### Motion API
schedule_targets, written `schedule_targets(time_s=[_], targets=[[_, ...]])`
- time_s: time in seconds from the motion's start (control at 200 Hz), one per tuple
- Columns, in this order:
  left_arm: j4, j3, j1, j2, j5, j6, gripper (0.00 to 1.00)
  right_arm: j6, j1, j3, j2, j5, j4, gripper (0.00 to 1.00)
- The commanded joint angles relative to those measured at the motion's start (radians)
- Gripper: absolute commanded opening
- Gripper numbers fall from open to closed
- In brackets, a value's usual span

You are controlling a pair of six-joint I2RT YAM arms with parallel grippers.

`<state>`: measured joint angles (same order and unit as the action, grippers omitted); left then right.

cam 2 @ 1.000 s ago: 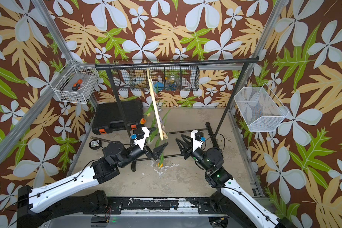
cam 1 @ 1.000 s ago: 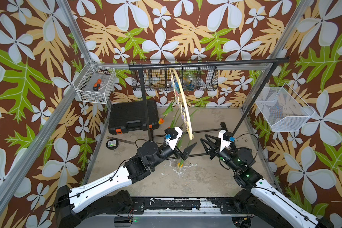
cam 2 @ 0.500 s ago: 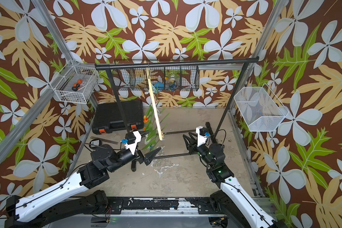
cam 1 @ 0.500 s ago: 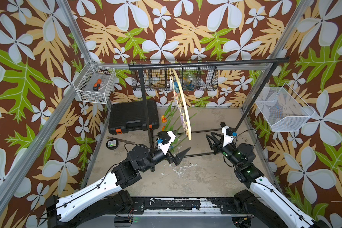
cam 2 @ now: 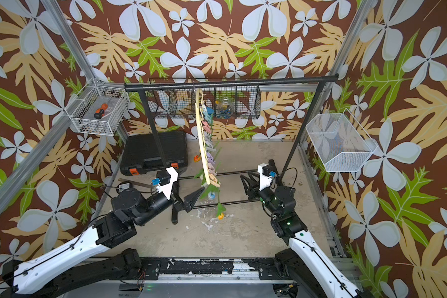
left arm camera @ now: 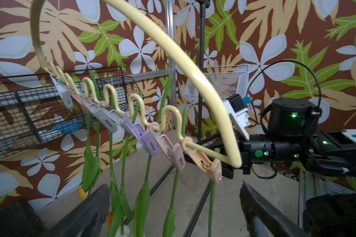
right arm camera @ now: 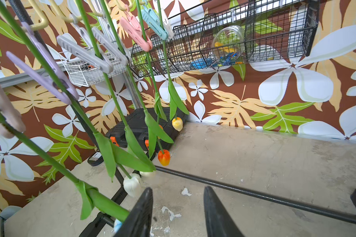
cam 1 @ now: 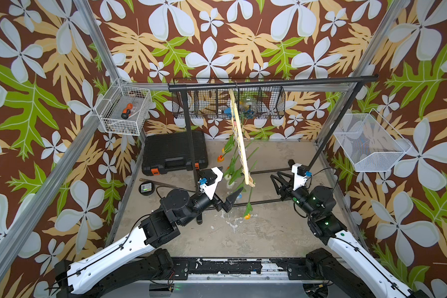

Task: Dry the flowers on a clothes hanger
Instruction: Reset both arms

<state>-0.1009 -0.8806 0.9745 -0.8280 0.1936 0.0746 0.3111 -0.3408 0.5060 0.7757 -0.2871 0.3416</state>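
Since all seven flowers (right arm camera: pixel 163 157) hang head-down, pegged to the one clothes hanger (left arm camera: pixel 195 78) on the black rack (cam 1: pixel 294 81), left claw (left arm camera: pixel 174 185) and right claw (right arm camera: pixel 178 188) flank it, both gaping and empty. One toolcase (cam 1: pixel 174 152) sits behind.

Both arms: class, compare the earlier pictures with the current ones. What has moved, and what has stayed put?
The left gripper has drawn back from the clothes hanger toward its own side; the right gripper has backed off slightly the other way. Nothing was grasped or released: both stay open and empty. The hanger still hangs from the black rack, flowers clipped on, swaying a little.
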Motion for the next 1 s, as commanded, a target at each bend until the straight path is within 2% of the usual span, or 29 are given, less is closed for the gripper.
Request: schedule_targets(time_s=[0.0,0.145,0.23,0.36,0.46,0.555,0.656,0.791,0.881,0.996], targets=[[0.003,0.012,-0.027,0.021,0.202,-0.045,1.0,-0.022,0.012,0.02,-0.003,0.053,-0.036,0.42],[-0.098,0.125,-0.094,0.095,0.406,-0.073,1.0,-0.036,0.056,0.05,-0.001,0.137,-0.111,0.42],[-0.203,0.219,-0.132,0.14,0.407,-0.028,1.0,-0.037,0.098,0.056,-0.004,0.173,-0.14,0.44],[-0.317,0.332,-0.148,0.18,0.509,-0.017,1.0,-0.02,0.152,0.041,-0.012,0.234,-0.153,0.58],[-0.394,0.401,-0.175,0.185,0.625,-0.017,1.0,0.001,0.189,0.027,-0.009,0.284,-0.153,0.61],[-0.461,0.473,-0.216,0.204,0.685,-0.047,1.0,0.009,0.231,0.004,-0.009,0.301,-0.131,0.65],[-0.559,0.562,-0.258,0.193,0.723,-0.053,1.0,-0.002,0.278,-0.046,-0.019,0.323,-0.072,0.76],[-0.661,0.653,-0.306,0.121,0.791,-0.05,1.0,-0.014,0.377,-0.097,-0.019,0.33,-0.035,0.83],[-0.778,0.732,-0.36,0.09,0.778,-0.072,1.0,-0.008,0.433,-0.139,-0.01,0.341,0.005,0.86],[-0.796,0.794,-0.467,0.039,0.749,-0.172,1.0,0.0,0.474,-0.215,0.006,0.343,0.109,0.9]])
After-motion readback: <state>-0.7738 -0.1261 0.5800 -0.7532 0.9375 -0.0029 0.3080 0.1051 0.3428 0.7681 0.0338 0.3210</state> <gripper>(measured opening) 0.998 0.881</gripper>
